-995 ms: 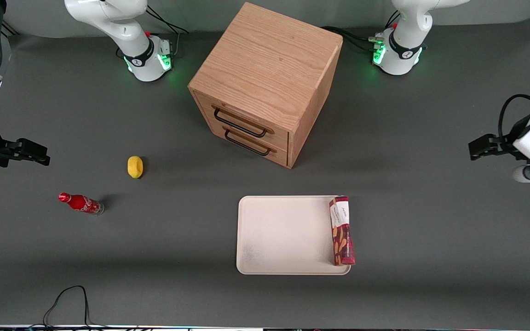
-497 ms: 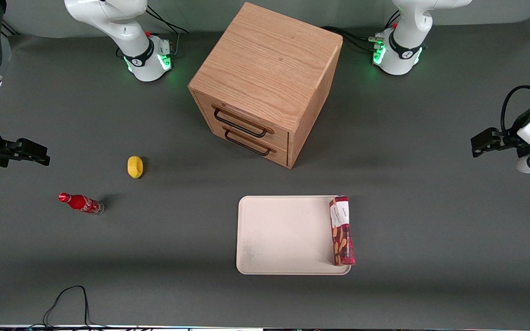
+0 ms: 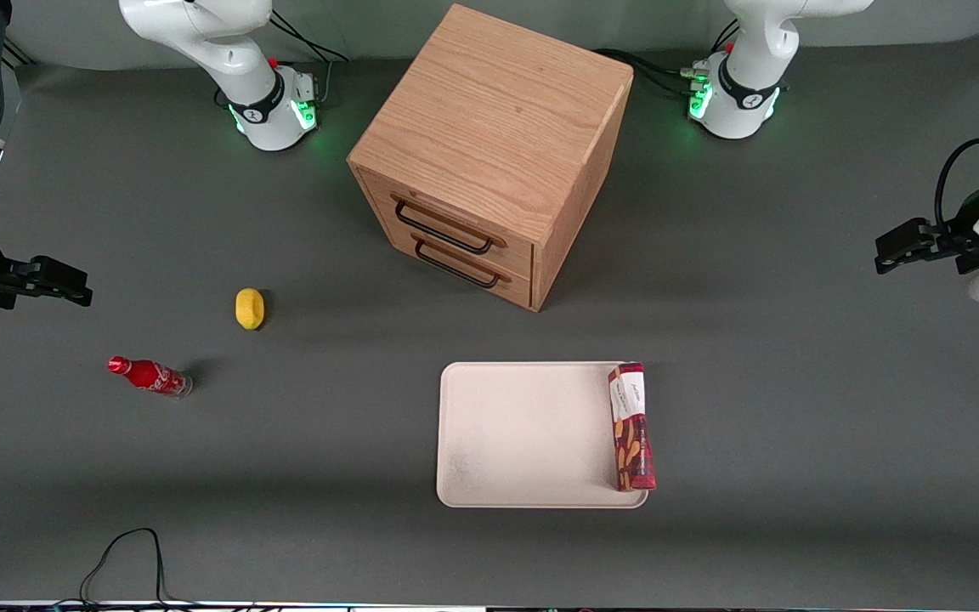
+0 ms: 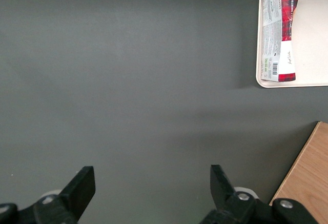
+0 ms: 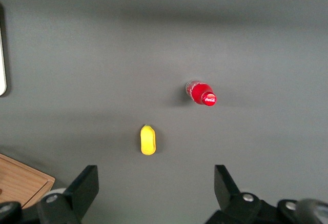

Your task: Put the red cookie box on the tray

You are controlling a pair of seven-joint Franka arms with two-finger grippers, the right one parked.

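The red cookie box (image 3: 631,427) (image 4: 281,31) lies lengthwise in the cream-white tray (image 3: 523,433) (image 4: 311,44), along the tray's edge toward the working arm's end of the table. One long side of the box leans on the rim. My gripper (image 3: 887,248) (image 4: 152,184) hangs high over bare mat at the working arm's end, well away from the tray and farther from the front camera than it. Its fingers (image 4: 82,185) are spread wide, open, with nothing between them.
A wooden two-drawer cabinet (image 3: 489,153) (image 4: 307,178) stands mid-table, farther from the front camera than the tray. A yellow lemon (image 3: 249,308) (image 5: 148,140) and a small red soda bottle (image 3: 149,376) (image 5: 201,93) lie toward the parked arm's end. A black cable (image 3: 120,557) loops at the near table edge.
My gripper has drawn away from the front camera. The box and tray have not moved.
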